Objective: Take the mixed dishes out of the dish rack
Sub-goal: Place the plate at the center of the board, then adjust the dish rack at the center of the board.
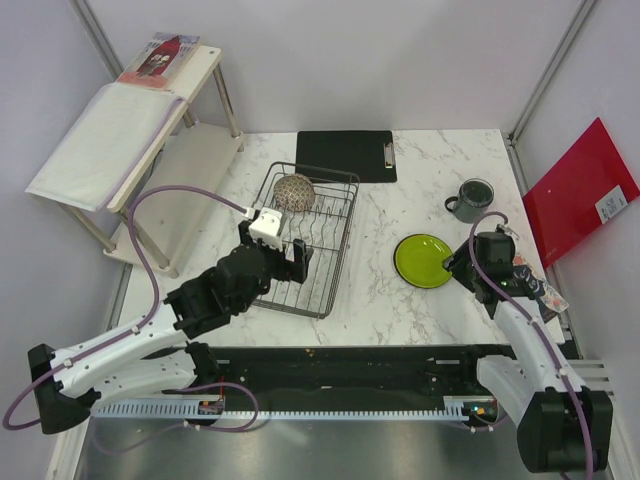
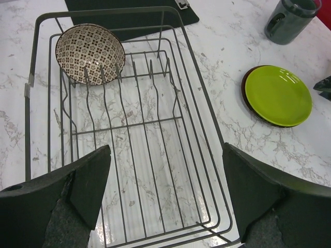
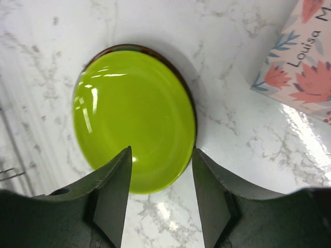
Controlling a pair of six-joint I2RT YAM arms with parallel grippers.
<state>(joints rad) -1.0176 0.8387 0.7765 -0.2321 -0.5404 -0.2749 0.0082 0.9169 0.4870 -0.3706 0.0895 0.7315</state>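
Observation:
The dish rack (image 1: pixel 345 236) (image 2: pixel 26 129) stands left of centre and holds one brown-and-white patterned bowl (image 1: pixel 295 193) (image 2: pixel 90 51), standing on edge among the dividers at its far end. My left gripper (image 1: pixel 275 250) (image 2: pixel 165 150) hovers open over the rack's near half with nothing in it. The lime-green plate (image 1: pixel 424 260) (image 2: pixel 278 95) (image 3: pixel 134 119) lies on the dark red plate, whose rim (image 3: pixel 150 50) peeks out underneath. Over that stack's right edge my right gripper (image 1: pixel 462 268) (image 3: pixel 162 151) is open. The dark mug (image 1: pixel 472 199) (image 2: pixel 290 19) stands behind them.
A black clipboard (image 1: pixel 347 155) lies behind the rack. A red folder (image 1: pixel 580 190) leans at the right wall, and a flowered booklet (image 3: pixel 302 67) lies right of the plates. A white shelf unit (image 1: pixel 120 140) stands off the table's left side.

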